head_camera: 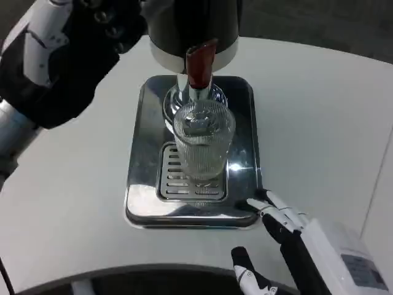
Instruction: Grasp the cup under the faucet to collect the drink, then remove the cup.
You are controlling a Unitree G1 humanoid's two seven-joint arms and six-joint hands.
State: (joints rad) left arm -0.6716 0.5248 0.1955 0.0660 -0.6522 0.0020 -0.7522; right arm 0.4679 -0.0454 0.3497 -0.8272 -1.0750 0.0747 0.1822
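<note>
Ribbed glass cup (pixel 203 142) upright on drip tray (pixel 147 153) under faucet (pixel 199 67); right hand (pixel 279 236) spread near tray corner.

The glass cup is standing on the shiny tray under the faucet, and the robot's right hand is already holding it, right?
Not quite. The head view shows the ribbed glass cup standing on the shiny metal drip tray under the faucet, but the right hand is not holding it. That hand sits open near the tray's front right corner, apart from the cup.

A clear ribbed glass cup (pixel 203 142) stands on a glossy, mirror-polished metal tray (pixel 145 153) over matt white table (pixel 319 117).
</note>
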